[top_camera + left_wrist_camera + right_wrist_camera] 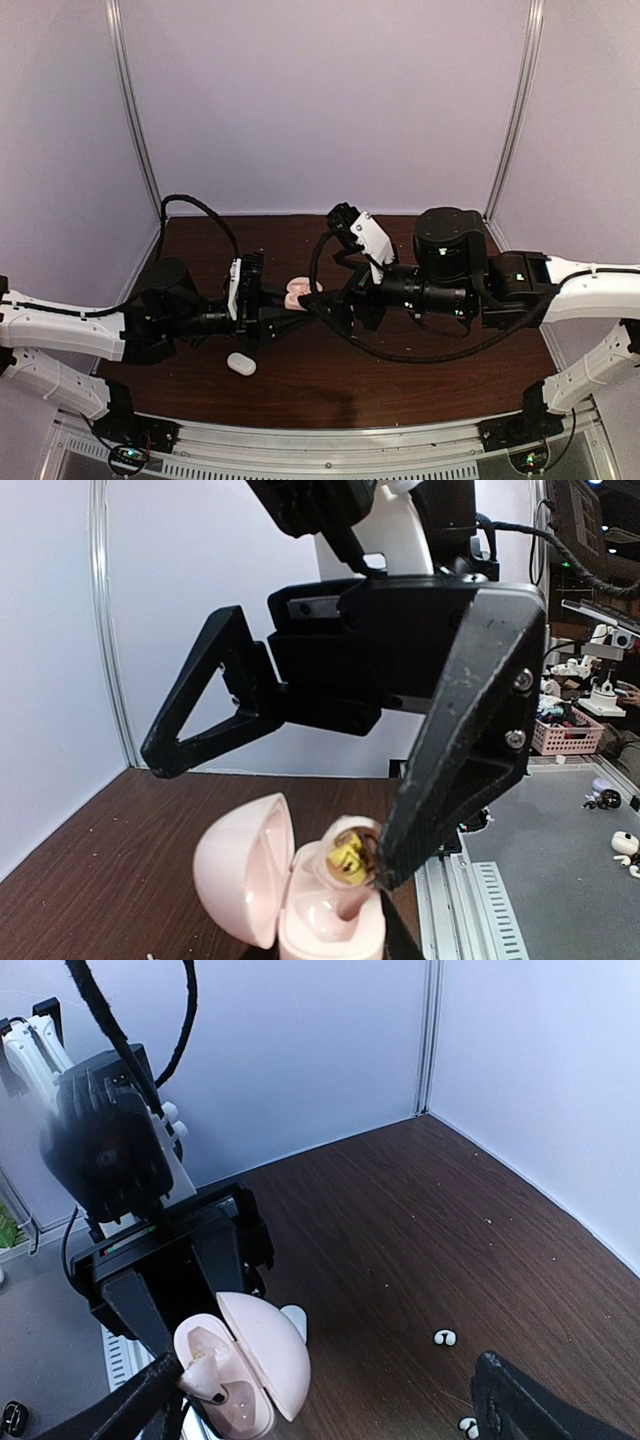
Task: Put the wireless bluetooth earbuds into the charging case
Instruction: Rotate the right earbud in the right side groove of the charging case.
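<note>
An open pink charging case (240,880) is held just in front of the left wrist camera; it also shows in the top view (299,292) and the right wrist view (262,1365). My left gripper (275,322) is shut on its base. A pale pink earbud (352,857) with gold contacts pokes out of a socket. My right gripper (330,1380) is open wide, and one of its fingertips (400,850) touches that earbud. Two tiny white earbuds (445,1338) (467,1426) lie on the table, at the right in the right wrist view.
A closed white oval case (241,364) lies on the brown table (420,370) near the front left, and peeks out behind the pink lid in the right wrist view (294,1318). White walls close in the back and sides.
</note>
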Tool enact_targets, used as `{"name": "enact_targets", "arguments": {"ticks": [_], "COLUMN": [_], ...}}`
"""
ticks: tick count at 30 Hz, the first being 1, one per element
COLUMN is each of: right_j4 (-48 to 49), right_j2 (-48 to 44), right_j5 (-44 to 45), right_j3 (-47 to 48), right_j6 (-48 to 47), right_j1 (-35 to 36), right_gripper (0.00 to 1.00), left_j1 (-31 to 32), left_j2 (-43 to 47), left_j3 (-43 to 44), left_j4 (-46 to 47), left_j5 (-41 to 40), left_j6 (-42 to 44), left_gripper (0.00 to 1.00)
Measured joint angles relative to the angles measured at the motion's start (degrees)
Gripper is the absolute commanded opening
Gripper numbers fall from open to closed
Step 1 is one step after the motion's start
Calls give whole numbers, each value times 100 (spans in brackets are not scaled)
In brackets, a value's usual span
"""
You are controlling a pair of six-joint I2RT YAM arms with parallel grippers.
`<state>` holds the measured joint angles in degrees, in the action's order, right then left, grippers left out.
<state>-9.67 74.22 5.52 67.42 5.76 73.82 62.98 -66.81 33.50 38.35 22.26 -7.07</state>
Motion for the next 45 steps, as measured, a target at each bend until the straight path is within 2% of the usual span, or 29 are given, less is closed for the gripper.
{"name": "enact_targets", "arguments": {"ticks": [45], "right_j4": [-306], "right_j2": [-422], "right_j5": [-247], "right_j3": [-341], "right_j6": [61], "right_j1": [-466], "right_gripper": [100], "left_j1": [-37], "left_j2": [63], "left_j3": [-9], "left_j4": [-140], "left_j5": [79], "left_j6": [81], "left_gripper": [0]}}
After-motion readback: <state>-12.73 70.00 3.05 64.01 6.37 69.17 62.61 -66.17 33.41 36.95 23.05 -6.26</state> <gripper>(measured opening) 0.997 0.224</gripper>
